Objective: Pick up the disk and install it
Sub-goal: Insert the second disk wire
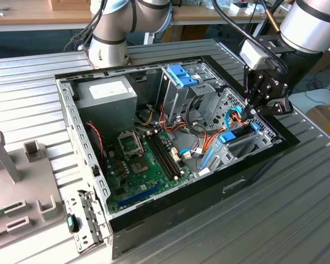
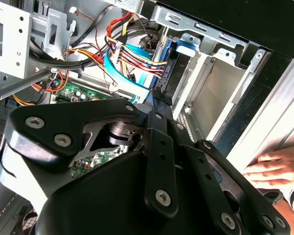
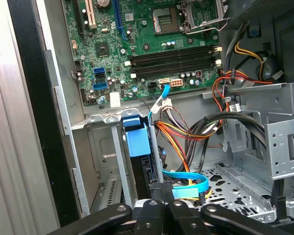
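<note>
Ribbed metal bench (image 1: 297, 220), open computer case (image 1: 71, 118), disk (image 3: 137, 147) standing on edge in its bay, long axis along the slot, fingers (image 3: 159, 205) clenched beside it

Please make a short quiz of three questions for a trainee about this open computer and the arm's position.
1. True or false: the disk stands on edge inside the case.
2. The gripper is nearest to: A the motherboard, B the disk, C the power supply.
3. Fill in: in the second wrist view, a person's ____ lies beside the case.
Key: 1 true; 2 B; 3 hand.
</note>
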